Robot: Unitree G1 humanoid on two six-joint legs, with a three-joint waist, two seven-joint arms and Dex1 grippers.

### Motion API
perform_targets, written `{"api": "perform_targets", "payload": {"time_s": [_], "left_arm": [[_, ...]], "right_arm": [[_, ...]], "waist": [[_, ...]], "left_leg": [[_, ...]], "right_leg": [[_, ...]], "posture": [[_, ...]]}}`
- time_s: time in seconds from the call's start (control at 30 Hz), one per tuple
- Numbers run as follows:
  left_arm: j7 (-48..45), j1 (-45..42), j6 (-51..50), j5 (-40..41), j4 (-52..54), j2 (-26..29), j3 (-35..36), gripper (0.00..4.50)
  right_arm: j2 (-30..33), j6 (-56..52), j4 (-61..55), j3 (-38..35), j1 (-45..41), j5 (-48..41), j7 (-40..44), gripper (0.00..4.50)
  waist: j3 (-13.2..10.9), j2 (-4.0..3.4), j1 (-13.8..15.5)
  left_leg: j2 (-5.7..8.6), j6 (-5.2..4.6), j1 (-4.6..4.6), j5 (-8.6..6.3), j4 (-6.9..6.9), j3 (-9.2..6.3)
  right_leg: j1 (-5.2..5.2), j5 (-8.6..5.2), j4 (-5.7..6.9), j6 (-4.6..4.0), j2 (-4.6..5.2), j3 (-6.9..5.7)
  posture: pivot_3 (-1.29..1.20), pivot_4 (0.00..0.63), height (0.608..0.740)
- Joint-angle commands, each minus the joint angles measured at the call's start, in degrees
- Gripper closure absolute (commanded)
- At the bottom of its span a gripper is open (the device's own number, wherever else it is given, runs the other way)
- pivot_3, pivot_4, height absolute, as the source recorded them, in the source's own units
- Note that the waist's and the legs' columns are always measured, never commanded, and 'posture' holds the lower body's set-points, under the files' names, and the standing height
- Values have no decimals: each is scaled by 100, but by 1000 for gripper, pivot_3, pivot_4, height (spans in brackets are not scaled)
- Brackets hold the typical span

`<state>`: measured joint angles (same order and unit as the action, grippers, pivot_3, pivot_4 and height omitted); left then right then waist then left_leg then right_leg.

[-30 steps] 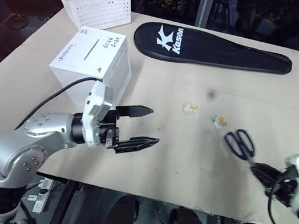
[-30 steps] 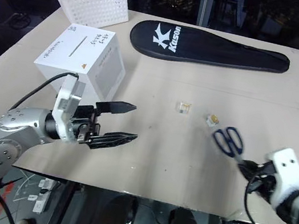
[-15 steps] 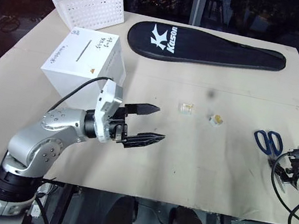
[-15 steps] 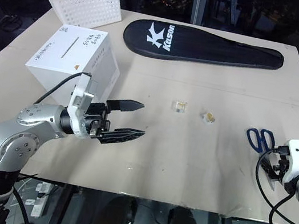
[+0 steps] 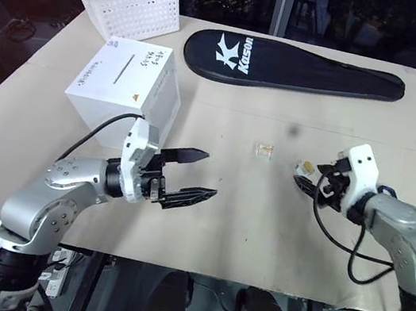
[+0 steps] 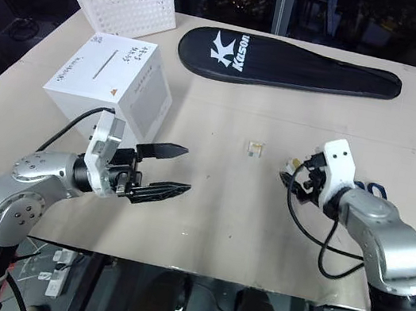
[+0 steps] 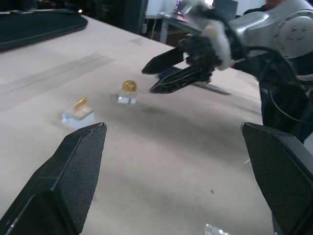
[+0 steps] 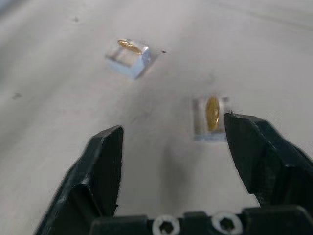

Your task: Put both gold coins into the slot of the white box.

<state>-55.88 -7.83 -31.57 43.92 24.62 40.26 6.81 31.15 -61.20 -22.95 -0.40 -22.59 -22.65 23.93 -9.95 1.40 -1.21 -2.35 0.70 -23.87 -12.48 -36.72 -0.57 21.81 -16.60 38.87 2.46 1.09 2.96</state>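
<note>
- White box (image 5: pixel 128 85) sits at table (image 5: pixel 203 227) 10 o'clock, slot up, no coin in yet.
- Left gripper (image 5: pixel 188 175) hovers at 7 o'clock, fingers wide, nothing held; unchanged from a second ago.
- Right gripper (image 8: pixel 171 147) has swung in from the 4 o'clock edge, leaving the scissors (image 6: pixel 372 187) behind it; fingers part open, empty, straddling the near coin.
- Gold coins: near coin (image 8: pixel 212 112) on its clear block (image 8: pixel 209 133) beside one fingertip, far coin (image 8: pixel 128 46) at centre. Pick about to start.
</note>
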Motion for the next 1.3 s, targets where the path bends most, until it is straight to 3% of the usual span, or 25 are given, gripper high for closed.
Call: {"api": "perform_targets", "payload": {"time_s": [0.03,0.77,0.8,0.9,1.13,1.3], "left_arm": [[29,98,107,33,347,64,187,0],[366,313,-47,244,747,94,389,0],[374,310,-52,250,753,98,389,0],[400,273,-80,281,757,109,392,0],[467,156,-215,408,731,104,426,0],[1215,-488,-962,1360,492,-120,579,0]], "right_arm": [[-9,-71,145,53,-308,119,-121,2784],[12,-134,747,184,-656,305,-42,2784],[8,-120,767,184,-654,313,-44,3333],[-6,-87,838,178,-649,352,-53,4433],[39,-51,826,149,-600,357,16,4433],[17,4,200,-470,-488,-296,461,4433]], "waist": [[0,0,18],[-1,-2,21],[-1,-2,21],[-1,-2,21],[-1,-2,23],[-3,0,45]], "left_leg": [[0,0,0,0,4,0],[-1,0,3,0,19,-1],[-1,0,3,0,19,-1],[-1,0,3,0,19,-1],[-1,0,3,0,19,-2],[-1,0,0,0,18,-7]], "right_leg": [[2,0,-1,0,0,0],[6,-1,0,-2,-1,-4],[6,-1,0,-2,-1,-3],[6,-1,0,-2,-1,-3],[5,-1,0,-2,-1,-4],[5,-1,0,-2,0,-10]], "posture": [[0,150,740],[0,150,740],[0,150,740],[0,150,740],[0,150,740],[0,150,740]]}}
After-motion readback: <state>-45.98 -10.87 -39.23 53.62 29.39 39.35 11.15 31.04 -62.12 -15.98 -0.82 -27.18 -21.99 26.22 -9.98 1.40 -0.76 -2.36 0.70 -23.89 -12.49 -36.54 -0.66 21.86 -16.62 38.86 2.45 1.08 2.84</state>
